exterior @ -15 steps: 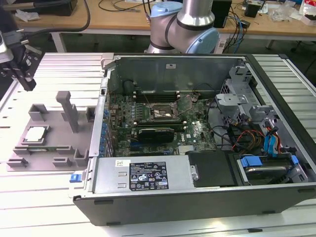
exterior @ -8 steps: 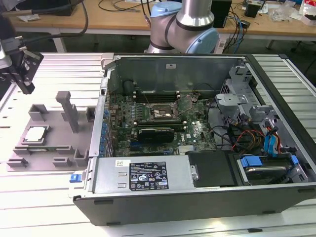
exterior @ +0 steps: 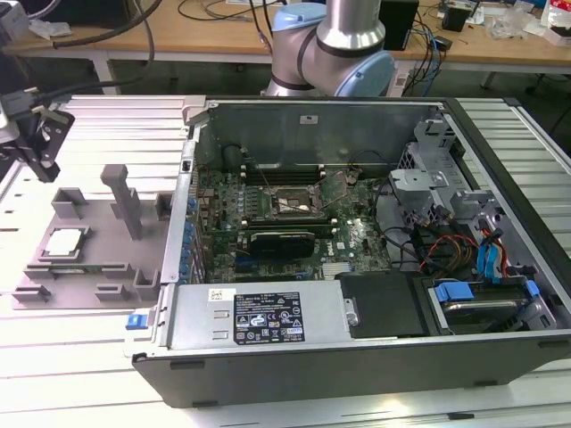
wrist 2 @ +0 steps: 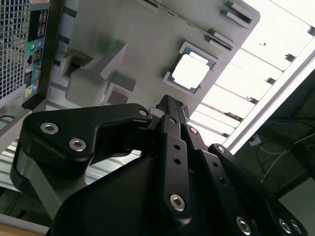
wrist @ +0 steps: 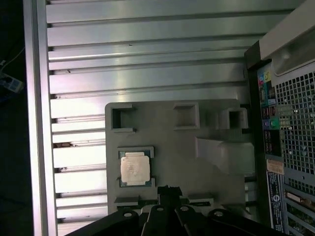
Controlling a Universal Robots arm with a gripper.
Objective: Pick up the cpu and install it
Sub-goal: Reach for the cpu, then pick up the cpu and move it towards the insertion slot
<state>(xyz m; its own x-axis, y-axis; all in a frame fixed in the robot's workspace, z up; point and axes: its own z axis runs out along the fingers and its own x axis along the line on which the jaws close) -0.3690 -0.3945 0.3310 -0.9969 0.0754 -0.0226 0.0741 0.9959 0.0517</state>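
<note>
A wooden workbench point(exterior: 214, 37) strewn with cables runs along the back of the room, behind the arm point(exterior: 352, 27) and its claw. Under everything lies a ribbed aluminium table point(exterior: 80, 357) of long slats, catching bright glare in the second wrist view. An open computer case point(exterior: 375, 357) rests on it, off to the claw's side toward the exterior view's right, with its green motherboard point(exterior: 357, 236) exposed. A grey fixture plate point(exterior: 107, 254) with blocks and recesses sits just beside the case, beneath the claw. The claw point(wrist 2: 169, 104) hangs above that plate, its black fingers pressed together on nothing. The cpu point(wrist: 135, 167) lies flat in a recess of the plate, below and just ahead of the fingertips, apart from them.
</note>
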